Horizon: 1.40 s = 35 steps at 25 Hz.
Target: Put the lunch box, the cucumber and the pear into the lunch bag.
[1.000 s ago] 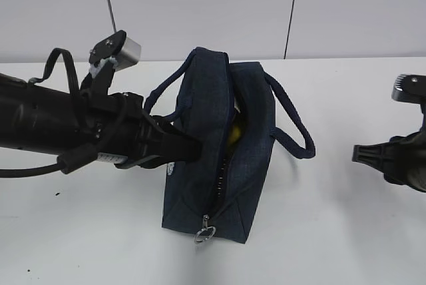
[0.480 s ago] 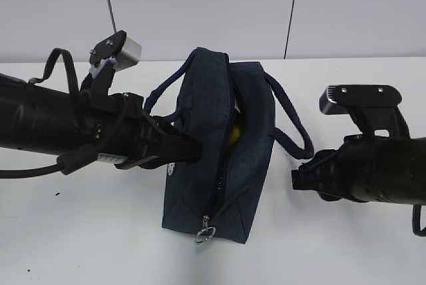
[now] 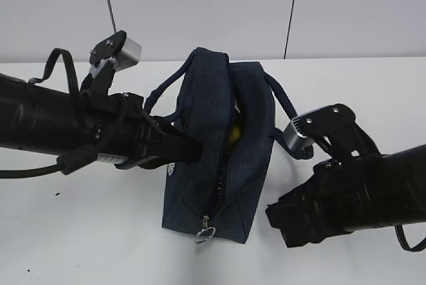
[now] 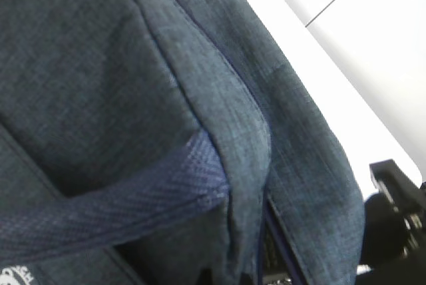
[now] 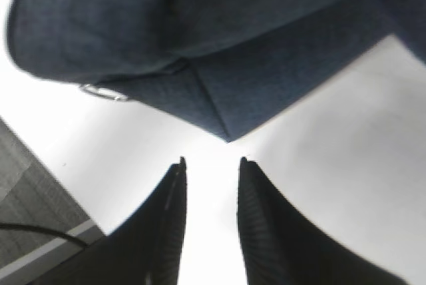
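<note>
The navy lunch bag (image 3: 219,158) stands mid-table with its top zipper part open. A bit of the yellow pear (image 3: 234,132) shows in the opening. The lunch box and the cucumber are hidden. My left gripper (image 3: 194,149) presses into the bag's left side and looks shut on its fabric. The left wrist view shows mostly bag cloth (image 4: 133,65) and a handle strap (image 4: 133,198). My right gripper (image 5: 211,163) is open and empty, just short of the bag's lower corner (image 5: 226,135). In the exterior view it (image 3: 278,222) is by the bag's front right.
The metal ring pull (image 3: 205,234) hangs at the bag's front end and shows in the right wrist view (image 5: 103,92). The right handle loop (image 3: 293,132) lies beside the right arm. White table (image 3: 100,232) surrounds the bag, with a white wall behind.
My right arm has swung in from the right edge towards the bag's front right corner. The left arm and the bag have not moved.
</note>
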Each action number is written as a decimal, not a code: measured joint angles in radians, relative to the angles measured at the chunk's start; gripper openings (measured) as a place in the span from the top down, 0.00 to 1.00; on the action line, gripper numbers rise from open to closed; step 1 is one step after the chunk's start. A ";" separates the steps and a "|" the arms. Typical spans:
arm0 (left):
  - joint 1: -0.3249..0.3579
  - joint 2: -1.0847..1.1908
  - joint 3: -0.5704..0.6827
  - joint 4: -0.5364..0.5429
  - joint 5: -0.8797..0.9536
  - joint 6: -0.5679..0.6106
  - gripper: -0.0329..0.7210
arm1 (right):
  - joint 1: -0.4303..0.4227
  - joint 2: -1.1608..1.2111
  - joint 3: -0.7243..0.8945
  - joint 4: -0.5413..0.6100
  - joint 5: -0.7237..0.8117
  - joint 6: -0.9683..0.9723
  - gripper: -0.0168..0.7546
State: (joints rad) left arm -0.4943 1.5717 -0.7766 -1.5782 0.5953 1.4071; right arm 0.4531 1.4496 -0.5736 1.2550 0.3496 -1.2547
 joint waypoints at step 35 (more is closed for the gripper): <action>0.000 0.000 0.000 -0.004 0.012 0.000 0.98 | 0.000 0.056 0.096 0.540 0.318 -0.939 0.57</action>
State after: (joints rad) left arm -0.4943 1.5717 -0.7766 -1.5822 0.6069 1.4071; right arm 0.4531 1.5059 -0.4778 1.7952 0.6674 -2.1935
